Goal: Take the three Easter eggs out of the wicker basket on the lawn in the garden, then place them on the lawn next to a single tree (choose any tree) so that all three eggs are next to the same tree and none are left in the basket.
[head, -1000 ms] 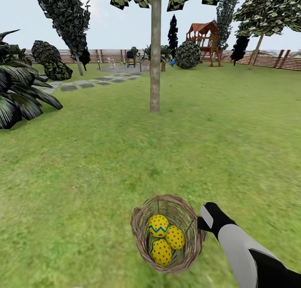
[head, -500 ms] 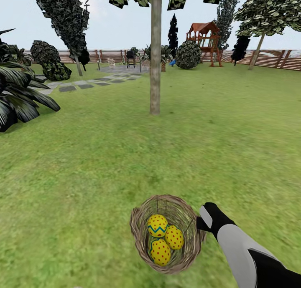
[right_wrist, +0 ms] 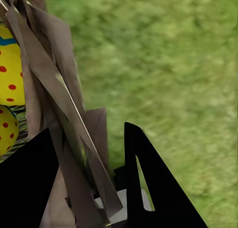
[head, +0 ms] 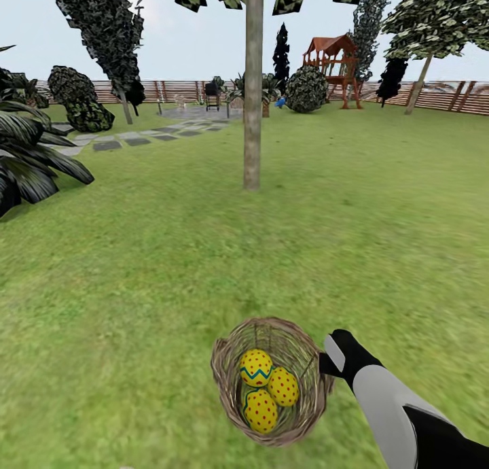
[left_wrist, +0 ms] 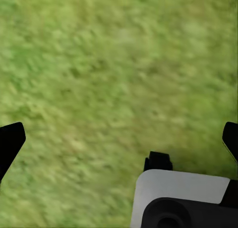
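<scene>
The wicker basket (head: 302,350) hangs low in the head view, over the lawn (head: 136,265). My right gripper (head: 324,363) is shut on its rim at the right side. Three yellow Easter eggs with red dots lie inside: one with a blue-green zigzag band (head: 256,368), a second (head: 283,386) and a third (head: 261,410). In the right wrist view the black fingers (right_wrist: 144,178) clamp the woven wall (right_wrist: 49,89), with two eggs (right_wrist: 10,74) beyond it. A tree's pale trunk (head: 252,102) stands straight ahead. My left gripper (left_wrist: 119,139) is open over bare grass.
A dark palm plant (head: 27,156) spreads at the left edge. A grey stepping-stone path (head: 129,139) runs back left toward the slat fence (head: 435,95). A red playset (head: 333,64), a round bush (head: 305,88) and another leaning tree (head: 420,78) stand far off.
The whole view has shifted slightly: the palm has slid toward the left edge and the tree's base sits a little lower. The basket stays fixed against my right gripper.
</scene>
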{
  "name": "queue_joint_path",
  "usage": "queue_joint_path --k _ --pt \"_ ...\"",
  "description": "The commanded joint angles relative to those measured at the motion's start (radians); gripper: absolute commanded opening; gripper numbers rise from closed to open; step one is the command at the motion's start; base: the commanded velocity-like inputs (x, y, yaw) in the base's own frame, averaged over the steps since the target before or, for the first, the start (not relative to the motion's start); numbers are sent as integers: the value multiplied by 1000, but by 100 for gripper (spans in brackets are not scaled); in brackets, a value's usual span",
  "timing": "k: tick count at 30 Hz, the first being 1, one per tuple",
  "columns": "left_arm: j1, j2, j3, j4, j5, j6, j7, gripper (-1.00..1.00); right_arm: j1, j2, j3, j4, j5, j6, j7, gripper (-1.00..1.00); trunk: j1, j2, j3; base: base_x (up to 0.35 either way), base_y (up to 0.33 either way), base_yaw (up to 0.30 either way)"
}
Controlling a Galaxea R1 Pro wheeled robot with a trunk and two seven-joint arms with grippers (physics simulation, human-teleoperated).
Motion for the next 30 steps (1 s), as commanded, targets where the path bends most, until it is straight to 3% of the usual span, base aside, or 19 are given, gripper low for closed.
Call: queue_joint_path --k 1,20,30 --pt "0 0 -1 -2 -1 6 3 100 -1 1 -7 -2 -6 2 -3 -100 1 -1 -1 335 0 0" --pt "1 -1 -1 -2 -1 5 3 100 -1 1 -7 -2 -6 1 -3 -100 1 -1 -1 335 0 0" --pt "1 -2 -1 -2 -1 -2 3 100 -1 1 -7 -2 -6 1 -3 -100 1 -1 13 336 0 0"
